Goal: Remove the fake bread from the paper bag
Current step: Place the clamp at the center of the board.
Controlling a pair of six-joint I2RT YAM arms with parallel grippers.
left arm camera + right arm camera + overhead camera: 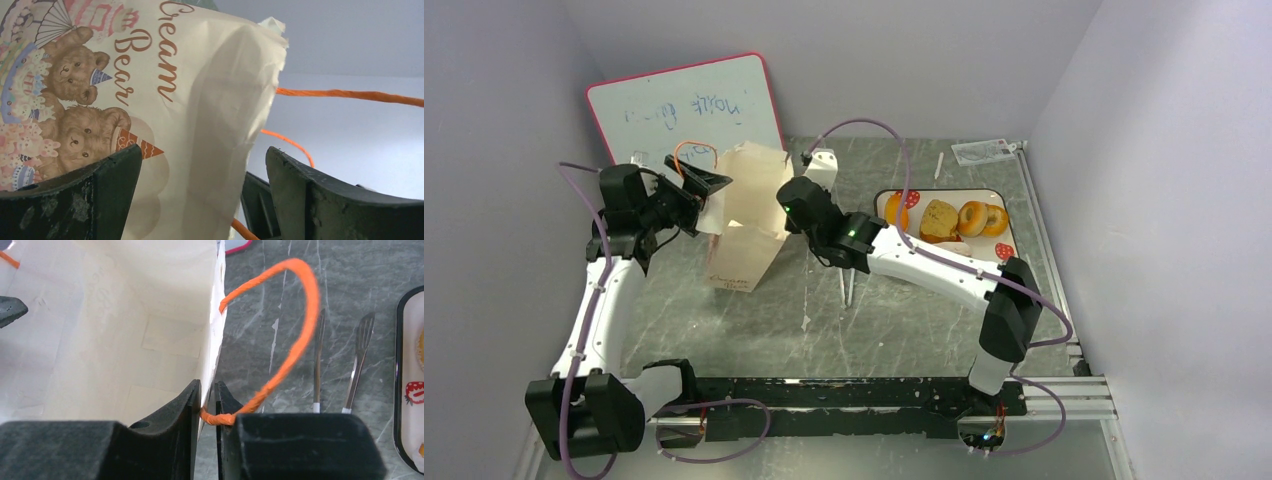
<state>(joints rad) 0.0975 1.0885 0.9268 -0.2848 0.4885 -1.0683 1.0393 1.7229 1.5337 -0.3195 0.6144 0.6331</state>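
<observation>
- The paper bag (746, 215) stands upright on the table (904, 320), near the middle, with its mouth open at the top.
- Our right gripper (207, 390) is clamped on the bag's right wall, right at the rim. Its two jaws are almost together with the paper between them. An orange handle (300, 325) loops out just beside it.
- Our left gripper (204, 160) is at the other side of the bag. Its jaws are wide apart and a corner of the bag sits between them. We do not think they are pinching it.
- All the fake bread (939, 220) that we can see is out of the bag. It lies on the tray (406, 355) at the right, well apart from the bag.
- On the tray we count a brown loaf chunk (937, 224), two ring bagels (972, 217) and a small orange roll (894, 210).
- Something pale lies at the tray's near edge, partly under the right arm. It may be the long baguette, but we cannot tell.
- Looking down into the bag from the right wrist, we see only bare paper walls and a bare floor. The nearest part of the floor is hidden behind the gripper.
- So we think the job is nearly done, or done. What is left is to check that hidden corner for one last piece, and then let go of the bag.
- Two thin metal tools (320, 365) lie on the table beside the bag. Nothing touches them.
</observation>
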